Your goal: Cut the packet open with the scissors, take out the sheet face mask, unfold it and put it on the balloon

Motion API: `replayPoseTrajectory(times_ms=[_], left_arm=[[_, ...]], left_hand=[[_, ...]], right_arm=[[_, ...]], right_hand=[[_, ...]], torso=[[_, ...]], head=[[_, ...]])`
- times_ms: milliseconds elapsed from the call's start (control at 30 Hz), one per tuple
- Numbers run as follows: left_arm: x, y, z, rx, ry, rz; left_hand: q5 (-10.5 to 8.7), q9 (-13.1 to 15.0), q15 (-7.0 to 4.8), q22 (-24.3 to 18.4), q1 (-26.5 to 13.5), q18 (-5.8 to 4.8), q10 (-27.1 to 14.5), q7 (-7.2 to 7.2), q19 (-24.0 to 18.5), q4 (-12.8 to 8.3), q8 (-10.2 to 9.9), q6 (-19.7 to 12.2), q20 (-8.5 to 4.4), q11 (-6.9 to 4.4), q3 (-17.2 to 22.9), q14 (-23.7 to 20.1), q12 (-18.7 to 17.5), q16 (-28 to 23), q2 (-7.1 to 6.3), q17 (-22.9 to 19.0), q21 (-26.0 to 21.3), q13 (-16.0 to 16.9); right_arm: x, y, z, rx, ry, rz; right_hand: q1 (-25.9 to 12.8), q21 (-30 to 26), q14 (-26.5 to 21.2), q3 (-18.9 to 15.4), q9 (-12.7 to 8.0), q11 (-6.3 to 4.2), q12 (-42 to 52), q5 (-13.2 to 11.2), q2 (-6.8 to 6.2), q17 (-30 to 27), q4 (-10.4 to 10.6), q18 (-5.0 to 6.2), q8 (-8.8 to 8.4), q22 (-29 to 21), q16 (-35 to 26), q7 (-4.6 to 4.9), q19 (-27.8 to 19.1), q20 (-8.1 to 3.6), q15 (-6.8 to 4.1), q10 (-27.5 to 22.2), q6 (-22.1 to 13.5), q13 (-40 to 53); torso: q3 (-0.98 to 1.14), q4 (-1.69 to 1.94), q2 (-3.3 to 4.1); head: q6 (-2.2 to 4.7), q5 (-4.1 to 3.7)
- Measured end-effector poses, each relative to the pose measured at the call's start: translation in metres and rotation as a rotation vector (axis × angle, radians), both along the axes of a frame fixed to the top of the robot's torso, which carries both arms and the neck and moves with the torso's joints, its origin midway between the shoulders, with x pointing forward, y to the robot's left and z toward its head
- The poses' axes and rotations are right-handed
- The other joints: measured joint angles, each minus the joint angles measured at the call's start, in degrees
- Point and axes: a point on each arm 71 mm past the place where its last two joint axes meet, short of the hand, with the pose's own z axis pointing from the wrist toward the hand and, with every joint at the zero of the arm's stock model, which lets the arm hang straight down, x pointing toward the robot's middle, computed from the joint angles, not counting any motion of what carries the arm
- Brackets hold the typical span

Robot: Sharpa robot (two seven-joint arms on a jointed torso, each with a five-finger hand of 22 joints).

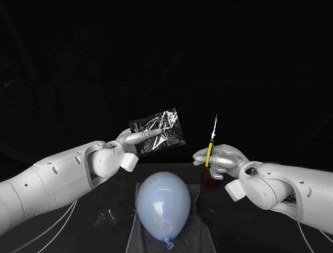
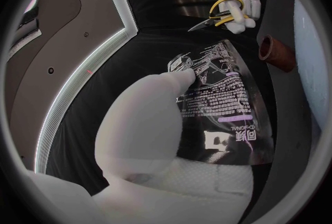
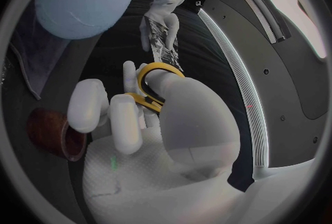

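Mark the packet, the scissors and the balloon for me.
packet (image 1: 170,126), head view, on its printed front.
scissors (image 1: 213,129), head view, on the upright blades.
balloon (image 1: 163,203), head view, on the middle of its pale blue body.

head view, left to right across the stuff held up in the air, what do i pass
white left arm → silver left hand → black printed plastic packet it holds → yellow-handled metal scissors, blades up, in the right hand → white right arm
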Motion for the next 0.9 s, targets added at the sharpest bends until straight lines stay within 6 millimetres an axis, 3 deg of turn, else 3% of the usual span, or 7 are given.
replayPoseTrajectory(times_ms=[333, 633, 700, 800, 900], left_arm=[[0.007, -0.015, 0.013, 0.021, -0.015, 0.039], [0.007, -0.027, 0.014, 0.033, -0.004, 0.043], [0.007, -0.028, 0.013, 0.035, -0.002, 0.044], [0.007, -0.029, 0.013, 0.037, 0.001, 0.043], [0.006, -0.03, 0.012, 0.038, 0.005, 0.04]], left_hand=[[-0.01, 0.0, -0.18, 0.1, -0.4, -0.02, 0.3, -0.31, 0.2, -0.3, 0.0, 0.1, -0.22, -0.17, 0.3, 0.2, 0.0, 0.0, 0.13, 0.1, 0.2, 0.0], [-0.02, 0.0, -0.18, 0.1, -0.4, -0.03, 0.4, -0.4, 0.4, -0.5, 0.2, 0.0, -0.05, -0.01, 0.2, 0.2, 0.0, 0.0, 0.15, 0.1, 0.3, 0.0], [-0.02, 0.0, -0.18, 0.0, -0.4, -0.04, 0.4, -0.4, 0.6, -0.5, 0.2, 0.0, -0.21, -0.01, 0.2, 0.2, 0.0, 0.0, 0.15, 0.1, 0.4, 0.0], [-0.02, 0.0, -0.18, 0.0, -0.4, -0.04, 0.4, -0.4, 0.6, -0.5, 0.2, 0.0, -0.21, -0.01, 0.1, 0.2, 0.0, 0.0, 0.15, 0.1, 0.4, 0.0], [-0.03, 0.0, -0.17, 0.1, -0.4, -0.04, 0.4, -0.41, 0.6, -0.5, 0.2, 0.0, -0.21, -0.01, 0.1, 0.2, 0.0, 0.0, 0.14, 0.1, 0.4, 0.0]], right_arm=[[-0.031, 0.001, -0.033, -0.011, 0.103, 0.092], [-0.045, 0.003, -0.043, 0.004, 0.148, 0.17], [-0.048, 0.003, -0.043, 0.013, 0.152, 0.183], [-0.051, 0.002, -0.043, 0.032, 0.16, 0.195], [-0.053, 0.0, -0.042, 0.046, 0.168, 0.198]], right_hand=[[0.1, 0.2, 0.0, -0.1, 0.2, 0.0, 0.1, 0.0, 0.22, -0.2, -0.1, -0.02, 0.34, 0.3, 0.0, -0.22, 0.2, -0.21, 0.0, 0.0, 0.2, 0.4], [0.0, 0.2, 0.1, -0.2, 1.2, 0.01, 4.2, 0.0, 0.41, -0.7, -0.2, -0.07, 0.89, 0.6, -0.4, -0.99, 0.5, -0.93, -0.95, 0.0, -0.2, 6.6], [-0.5, 0.2, 0.1, -0.3, 1.9, 0.01, 4.5, 0.0, 0.9, -0.5, -0.3, -0.08, 1.61, 0.7, -0.4, -1.5, 0.7, -1.12, -1.39, 0.0, -0.8, 16.0], [-1.0, 1.0, 0.1, -0.8, 2.7, 0.0, 4.5, 0.0, 1.42, 3.2, 0.0, -0.09, 3.04, 1.0, 0.9, -1.83, 1.2, -1.59, -1.73, 0.0, -1.1, 40.0], [-3.9, 1.7, 0.2, -2.7, 2.7, 0.0, 8.1, 0.2, 0.22, 10.8, 1.9, -0.12, 4.65, 1.0, 4.0, -3.17, 1.7, -2.32, -2.47, 0.0, -0.4, 60.1]], torso=[[0.15, -0.04, 0.08], [0.18, -0.05, 0.05], [0.15, -0.05, 0.05], [0.12, -0.05, 0.05], [0.06, -0.05, 0.05]], head=[[-0.4, -0.52], [-1.02, -1.55], [-1.26, -1.87], [-1.61, -2.21], [-2.07, -2.64]])
